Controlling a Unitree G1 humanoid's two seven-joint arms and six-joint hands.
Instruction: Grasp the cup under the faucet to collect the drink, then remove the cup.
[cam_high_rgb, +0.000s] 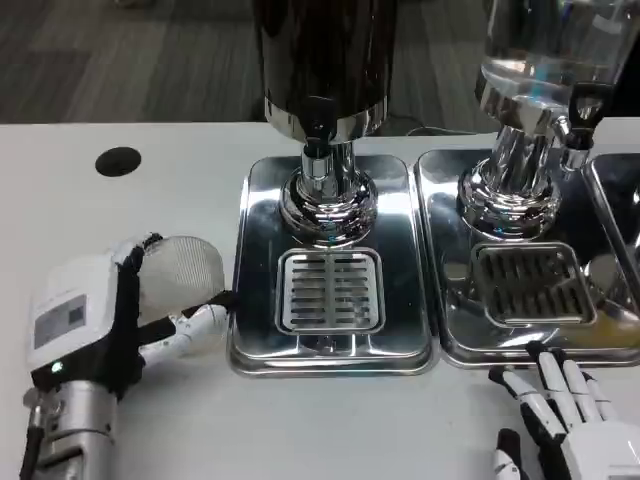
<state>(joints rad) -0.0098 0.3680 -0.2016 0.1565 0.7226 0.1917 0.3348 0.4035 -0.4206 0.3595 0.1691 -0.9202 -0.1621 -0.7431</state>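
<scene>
Fingers (200, 325) of left hand (95, 320) grip one cup (180, 265) | right hand (570, 420) fingers spread, holding nothing | two dispensers (322, 70) | three drip trays (330, 345) along bench (60, 200) far edge

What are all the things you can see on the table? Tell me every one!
Drink dispenser: one, dark tank, silver base, centre back.
Drink dispenser: one, clear tank, right back.
Drip trays: three, shiny silver, two with slotted grates, centre and right, one cut off at the right edge.
Cup: one, translucent white, left of the centre tray, held.
Table: one, white.
Hole: one, black, table's left.
Left hand: white and black, holds the cup.
Right hand: white and black, bottom right, fingers spread.
</scene>
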